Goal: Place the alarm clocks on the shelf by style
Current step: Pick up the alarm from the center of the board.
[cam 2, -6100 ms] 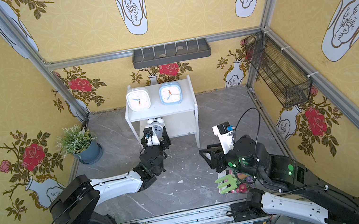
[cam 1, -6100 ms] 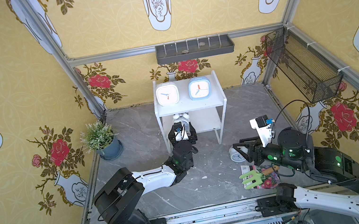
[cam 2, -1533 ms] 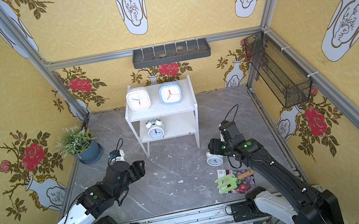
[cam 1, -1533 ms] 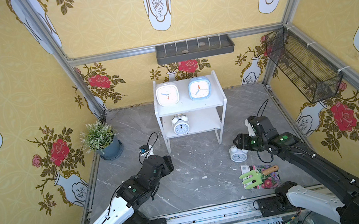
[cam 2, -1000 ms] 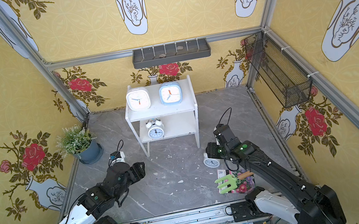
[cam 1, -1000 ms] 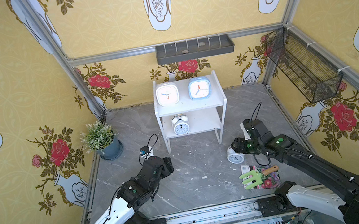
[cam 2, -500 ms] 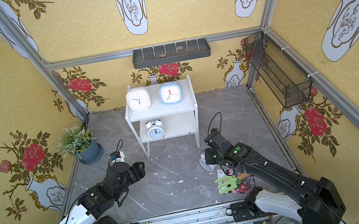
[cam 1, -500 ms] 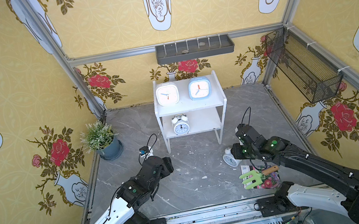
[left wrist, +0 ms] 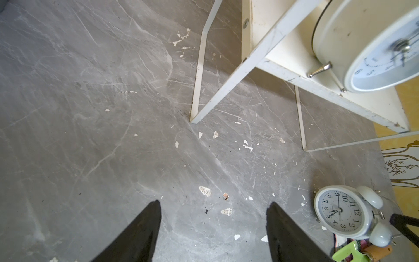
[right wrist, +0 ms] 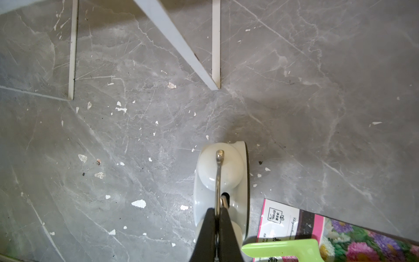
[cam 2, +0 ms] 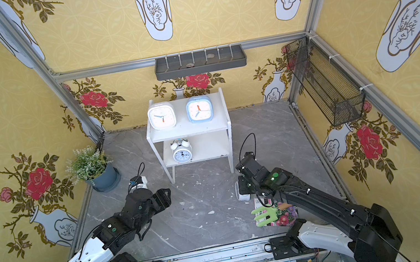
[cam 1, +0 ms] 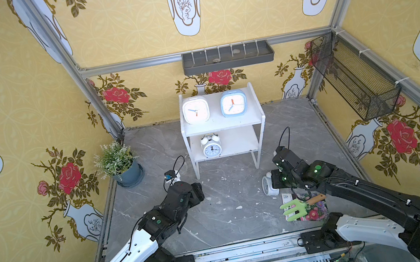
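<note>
R gripper (right wrist: pixel 218 209) is clamped tight on the thin wire carry handle atop the loose twin-bell clock (right wrist: pixel 221 179), its fingers pressed together w/ only the wire between them. That clock stands upright on the grey marble table (cam 1: pixel 236 220), in front of the shelf's right legs but apart from them, w/ its face turned toward the L arm. Can't tell whether its feet are off the table. From above, the R wrist covers much of it. Just beside it, on the near side, a green garden fork (cam 1: pixel 294 208) lies across a flowered seed packet (cam 1: pixel 315 211).

Shelf (cam 1: pixel 223 123) stands at the back, mid-table. On its top tier the white square clock (cam 1: pixel 195 110) and light blue square clock (cam 1: pixel 233 103) sit side by side, upright, faces to the front. On the lower tier the shelved twin-bell clock (cam 1: pixel 211 145) stands upright, toward the left side of the board.

L gripper (left wrist: pixel 214 204) hangs over bare table w/ its jaws wide apart and nothing between them. It is near the shelf's left front leg, not touching, and well apart from the loose clock.

Potted plant (cam 1: pixel 118 165) sits by the left wall, near the back corner.
</note>
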Robot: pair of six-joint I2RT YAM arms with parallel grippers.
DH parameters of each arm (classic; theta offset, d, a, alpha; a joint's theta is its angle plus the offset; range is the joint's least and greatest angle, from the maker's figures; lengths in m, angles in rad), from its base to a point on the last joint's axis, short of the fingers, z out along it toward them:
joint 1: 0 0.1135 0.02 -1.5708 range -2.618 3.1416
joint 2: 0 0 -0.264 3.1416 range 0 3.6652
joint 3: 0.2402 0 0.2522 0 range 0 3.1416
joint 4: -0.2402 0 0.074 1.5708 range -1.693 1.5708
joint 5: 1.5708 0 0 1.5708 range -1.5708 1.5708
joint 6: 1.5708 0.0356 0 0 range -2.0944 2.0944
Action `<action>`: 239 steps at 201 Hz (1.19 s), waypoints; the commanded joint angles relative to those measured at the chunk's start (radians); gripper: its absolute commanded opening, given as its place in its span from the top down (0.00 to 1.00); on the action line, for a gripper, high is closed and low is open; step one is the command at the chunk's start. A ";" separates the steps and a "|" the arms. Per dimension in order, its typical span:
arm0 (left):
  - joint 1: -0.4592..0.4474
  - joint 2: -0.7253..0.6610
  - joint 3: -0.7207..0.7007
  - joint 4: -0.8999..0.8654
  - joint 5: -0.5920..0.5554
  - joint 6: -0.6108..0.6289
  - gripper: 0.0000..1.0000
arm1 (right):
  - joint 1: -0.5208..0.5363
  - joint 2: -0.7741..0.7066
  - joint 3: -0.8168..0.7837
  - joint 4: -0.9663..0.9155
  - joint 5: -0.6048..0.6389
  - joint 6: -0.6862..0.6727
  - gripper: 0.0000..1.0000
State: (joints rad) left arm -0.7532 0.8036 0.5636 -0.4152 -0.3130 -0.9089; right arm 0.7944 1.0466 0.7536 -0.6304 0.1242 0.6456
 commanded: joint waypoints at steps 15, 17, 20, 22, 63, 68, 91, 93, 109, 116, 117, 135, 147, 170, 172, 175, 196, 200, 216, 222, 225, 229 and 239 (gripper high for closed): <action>0.000 0.000 -0.001 0.023 0.004 0.014 0.22 | 0.087 -0.016 0.036 -0.014 0.073 0.000 1.00; 0.000 0.000 -0.001 0.022 0.002 0.015 0.21 | 0.094 -0.016 0.039 -0.014 0.077 0.000 1.00; 0.000 0.000 -0.001 0.021 0.002 0.015 0.21 | 0.103 -0.016 0.045 -0.015 0.081 -0.001 1.00; 0.000 0.000 -0.001 0.021 0.002 0.015 0.21 | 0.111 -0.016 0.047 -0.015 0.083 -0.001 1.00; 0.000 -0.006 0.007 0.016 -0.001 0.016 0.19 | 0.254 0.025 0.099 -0.006 0.101 -0.030 1.00; 0.000 -0.007 0.007 0.016 -0.001 0.016 0.19 | 0.266 0.034 0.103 -0.001 0.096 -0.035 1.00; 0.000 -0.018 -0.006 0.025 -0.001 0.018 0.19 | 0.309 0.075 0.121 0.047 0.053 -0.069 1.00; 0.000 -0.019 -0.006 0.027 0.000 0.019 0.19 | 0.312 0.079 0.122 0.051 0.051 -0.071 1.00; 0.000 -0.032 -0.025 0.053 0.005 0.021 0.19 | 0.324 0.117 0.137 0.070 0.033 -0.073 1.00; 0.000 -0.039 -0.037 0.069 0.007 0.018 0.17 | 0.327 0.131 0.142 0.076 0.026 -0.071 1.00; 0.000 -0.040 -0.039 0.071 0.008 0.017 0.17 | 0.327 0.133 0.142 0.080 0.025 -0.070 1.00; 0.000 -0.053 -0.077 0.133 0.031 0.022 0.14 | 0.328 0.151 0.138 0.117 0.003 -0.066 1.00; 0.000 -0.053 -0.093 0.159 0.046 0.022 0.12 | 0.328 0.161 0.137 0.129 -0.002 -0.063 1.00; 0.001 -0.017 -0.086 0.148 0.063 0.013 0.06 | 0.329 0.188 0.134 0.142 -0.009 -0.052 1.00; 0.000 -0.012 -0.083 0.144 0.065 0.013 0.06 | 0.328 0.192 0.134 0.141 -0.008 -0.053 1.00; 0.000 -0.003 -0.080 0.140 0.068 0.014 0.06 | 0.328 0.197 0.134 0.142 -0.010 -0.052 1.00; 0.000 0.050 -0.064 0.158 0.113 0.039 0.06 | 0.328 0.227 0.142 0.132 0.001 -0.040 1.00; 0.000 0.058 -0.064 0.164 0.120 0.041 0.06 | 0.328 0.229 0.142 0.131 0.003 -0.037 1.00; 0.000 0.075 -0.065 0.187 0.138 0.042 0.07 | 0.327 0.233 0.143 0.129 0.014 -0.031 1.00; 0.000 0.077 -0.068 0.197 0.144 0.042 0.07 | 0.327 0.231 0.144 0.127 0.018 -0.027 1.00; 0.000 0.077 -0.071 0.202 0.149 0.044 0.07 | 0.327 0.231 0.145 0.126 0.021 -0.025 1.00; 0.000 0.077 -0.074 0.209 0.154 0.044 0.08 | 0.327 0.230 0.147 0.124 0.023 -0.023 1.00; 0.000 0.074 -0.081 0.228 0.167 0.051 0.08 | 0.327 0.229 0.146 0.122 0.028 -0.017 0.97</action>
State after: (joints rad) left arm -0.7532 0.8768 0.4950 -0.2600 -0.1940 -0.8852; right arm 1.1210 1.2770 0.8890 -0.5385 0.1196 0.6022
